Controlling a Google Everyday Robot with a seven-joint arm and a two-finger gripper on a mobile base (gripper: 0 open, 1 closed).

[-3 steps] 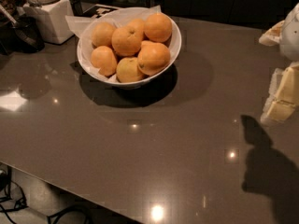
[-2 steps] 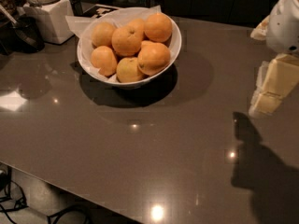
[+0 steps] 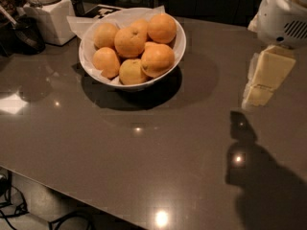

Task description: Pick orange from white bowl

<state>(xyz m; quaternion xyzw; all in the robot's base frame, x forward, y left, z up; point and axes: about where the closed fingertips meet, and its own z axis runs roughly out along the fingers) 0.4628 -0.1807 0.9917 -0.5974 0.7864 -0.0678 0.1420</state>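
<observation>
The white bowl (image 3: 144, 84), lined with white paper, stands on the dark table at the back left of centre. It holds several orange fruits. A large deep-orange orange (image 3: 161, 28) sits at the bowl's back right, and another (image 3: 157, 60) lies at its front right. Smaller, paler fruits (image 3: 131, 72) lie toward the front. My gripper (image 3: 259, 92) hangs over the table at the right edge of the view, under the white arm housing (image 3: 283, 18). It is well to the right of the bowl, apart from it, and holds nothing that shows.
A white square jar (image 3: 48, 16) stands at the back left, with a dark object (image 3: 26, 32) beside it. The table's front edge (image 3: 72, 190) runs diagonally at the lower left, with cables on the floor (image 3: 19, 210) below. The arm's shadow (image 3: 259, 176) falls at the lower right.
My gripper and arm have come further into view from the right, moving left toward the bowl. The bowl and fruits have not moved.
</observation>
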